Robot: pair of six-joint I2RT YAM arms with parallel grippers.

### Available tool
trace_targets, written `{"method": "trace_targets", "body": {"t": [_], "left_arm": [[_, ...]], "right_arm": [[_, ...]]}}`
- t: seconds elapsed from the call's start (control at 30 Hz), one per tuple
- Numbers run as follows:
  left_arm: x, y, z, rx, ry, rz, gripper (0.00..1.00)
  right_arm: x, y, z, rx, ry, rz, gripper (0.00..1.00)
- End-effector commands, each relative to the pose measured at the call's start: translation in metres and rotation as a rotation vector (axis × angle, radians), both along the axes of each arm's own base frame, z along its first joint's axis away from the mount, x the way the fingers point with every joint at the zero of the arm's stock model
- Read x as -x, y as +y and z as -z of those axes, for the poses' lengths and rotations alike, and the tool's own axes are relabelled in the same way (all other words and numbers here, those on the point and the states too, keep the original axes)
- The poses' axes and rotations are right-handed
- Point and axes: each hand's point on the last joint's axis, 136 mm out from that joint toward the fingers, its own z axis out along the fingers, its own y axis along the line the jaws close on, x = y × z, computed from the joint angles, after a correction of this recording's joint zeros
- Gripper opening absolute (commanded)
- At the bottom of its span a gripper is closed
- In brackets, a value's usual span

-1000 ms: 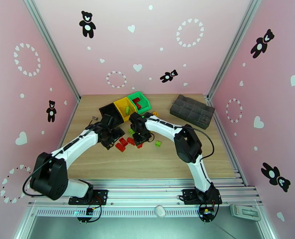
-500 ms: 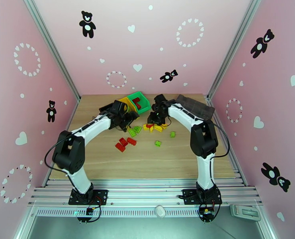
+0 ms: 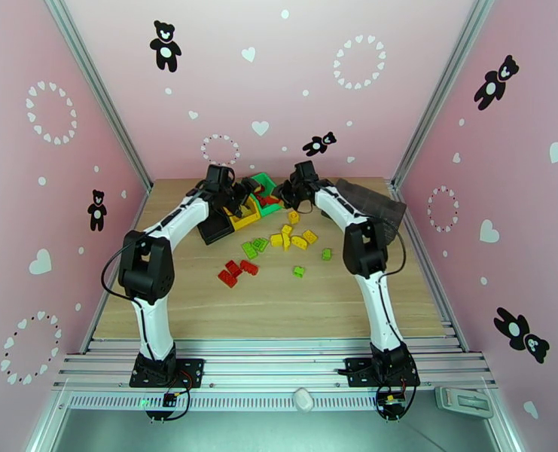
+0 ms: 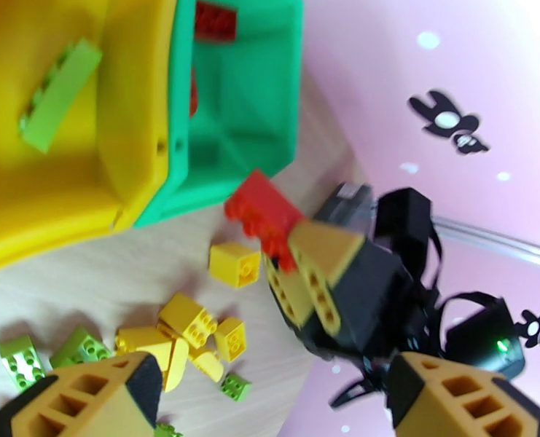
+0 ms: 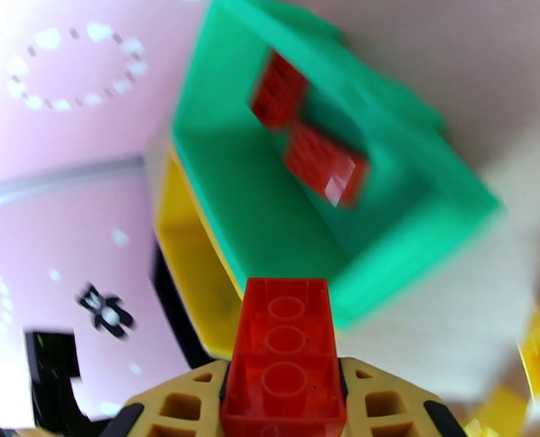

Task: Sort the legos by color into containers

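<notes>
Dark grey compartment tray (image 3: 388, 211) is sitting right of center on the wooden table (image 3: 279, 310), pink walls (image 3: 279, 84) showing off black bear stickers (image 3: 166, 45) behind.

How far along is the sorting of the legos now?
Done: two red bricks lie in the green bin, one light green brick in the yellow bin. In hand: the right gripper holds a red brick near the green bin. Left: many loose bricks of all three colours on the table.

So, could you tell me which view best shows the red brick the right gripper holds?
The right wrist view: the red brick sits large between the fingers. The left wrist view shows it smaller, side-on; overhead it is tiny.
</notes>
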Motion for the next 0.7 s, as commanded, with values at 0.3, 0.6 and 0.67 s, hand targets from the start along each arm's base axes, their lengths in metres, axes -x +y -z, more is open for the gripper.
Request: {"method": "trace_targets", "body": {"t": [0.3, 0.6, 0.67], "left_arm": [[0.032, 0.023, 0.013, -0.125, 0.051, 0.033, 0.87], [0.084, 0.061, 0.025, -0.317, 0.115, 0.004, 0.86], [0.100, 0.074, 0.030, -0.379, 0.145, -0.011, 0.86]], "right_arm": [[-0.036, 0.015, -0.023, -0.127, -0.059, 0.044, 0.67], [0.017, 0.009, -0.067, 0.061, -0.164, -0.145, 0.72], [0.035, 0.009, -0.073, 0.116, -0.174, -0.195, 0.72]]}}
